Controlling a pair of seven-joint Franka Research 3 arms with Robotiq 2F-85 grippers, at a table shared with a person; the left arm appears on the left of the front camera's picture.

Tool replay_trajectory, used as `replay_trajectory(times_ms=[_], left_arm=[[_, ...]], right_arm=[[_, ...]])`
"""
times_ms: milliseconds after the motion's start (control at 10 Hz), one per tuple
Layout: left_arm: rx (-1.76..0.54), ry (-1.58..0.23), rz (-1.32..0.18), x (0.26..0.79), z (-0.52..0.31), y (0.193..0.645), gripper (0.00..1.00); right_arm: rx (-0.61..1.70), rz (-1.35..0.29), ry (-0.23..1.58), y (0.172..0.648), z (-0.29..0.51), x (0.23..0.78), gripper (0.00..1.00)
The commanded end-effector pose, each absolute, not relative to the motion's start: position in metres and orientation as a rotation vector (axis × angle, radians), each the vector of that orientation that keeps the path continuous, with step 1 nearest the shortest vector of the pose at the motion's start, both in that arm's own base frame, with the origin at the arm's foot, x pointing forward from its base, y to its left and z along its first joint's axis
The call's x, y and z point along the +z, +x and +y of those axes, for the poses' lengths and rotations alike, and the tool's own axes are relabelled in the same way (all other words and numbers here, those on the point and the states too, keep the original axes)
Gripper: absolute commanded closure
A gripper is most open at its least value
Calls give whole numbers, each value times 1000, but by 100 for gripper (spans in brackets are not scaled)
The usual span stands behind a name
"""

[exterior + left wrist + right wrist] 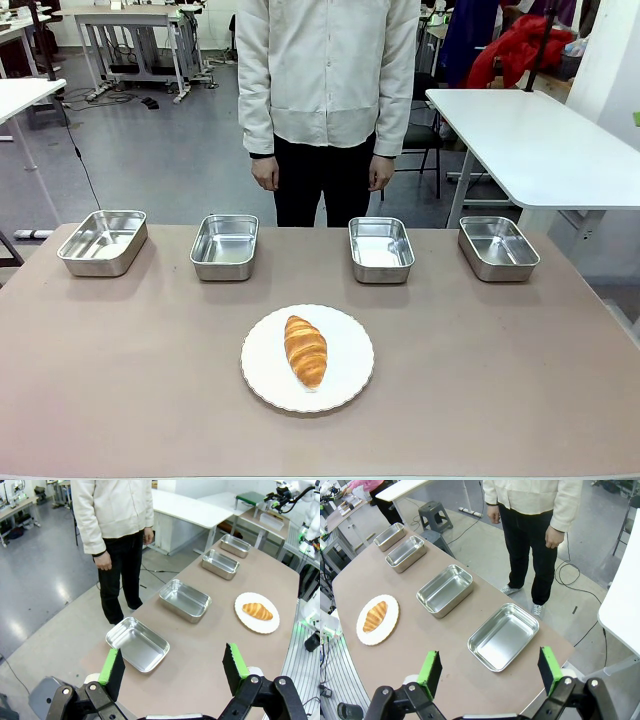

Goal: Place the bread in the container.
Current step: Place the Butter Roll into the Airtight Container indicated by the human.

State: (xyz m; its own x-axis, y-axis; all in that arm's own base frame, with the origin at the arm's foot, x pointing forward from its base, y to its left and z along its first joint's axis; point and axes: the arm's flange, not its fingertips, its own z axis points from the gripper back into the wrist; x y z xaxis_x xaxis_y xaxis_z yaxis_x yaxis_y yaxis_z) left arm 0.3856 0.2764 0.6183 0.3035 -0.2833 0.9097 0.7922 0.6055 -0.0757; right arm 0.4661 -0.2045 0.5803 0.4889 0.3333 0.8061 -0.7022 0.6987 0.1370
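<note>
The golden-brown croissant (306,350) lies on a round white scalloped plate (350,385) at the table's front middle, also seen as the croissant (257,611) and the croissant (375,616) from the wrists. Several alike steel pans stand in a row at the far side: (103,242), (224,246), (381,249), (497,247). All are empty. My left gripper (175,665) is open, high above the left end of the table. My right gripper (490,671) is open, high above the right end. Neither holds anything.
A person in a pale jacket (328,70) stands behind the far edge, hands (265,173) hanging at the sides. A white table (530,140) stands beyond the right corner. The brown tabletop (130,370) spreads bare around the plate.
</note>
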Motion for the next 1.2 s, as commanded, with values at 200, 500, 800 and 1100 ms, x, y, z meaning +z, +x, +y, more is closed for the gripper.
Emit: replay_trajectory(times_ms=[200,500,800,1100], left_arm=[[-784,-591,-1043,619,277,384,0],[-784,-591,-1043,619,277,384,0],[-784,-591,-1043,619,277,384,0],[-784,-591,-1043,619,277,384,0]], right_arm=[[670,-851,496,466,-203,582,0],[670,-851,496,466,-203,582,0],[670,-851,496,466,-203,582,0],[670,-851,496,466,-203,582,0]])
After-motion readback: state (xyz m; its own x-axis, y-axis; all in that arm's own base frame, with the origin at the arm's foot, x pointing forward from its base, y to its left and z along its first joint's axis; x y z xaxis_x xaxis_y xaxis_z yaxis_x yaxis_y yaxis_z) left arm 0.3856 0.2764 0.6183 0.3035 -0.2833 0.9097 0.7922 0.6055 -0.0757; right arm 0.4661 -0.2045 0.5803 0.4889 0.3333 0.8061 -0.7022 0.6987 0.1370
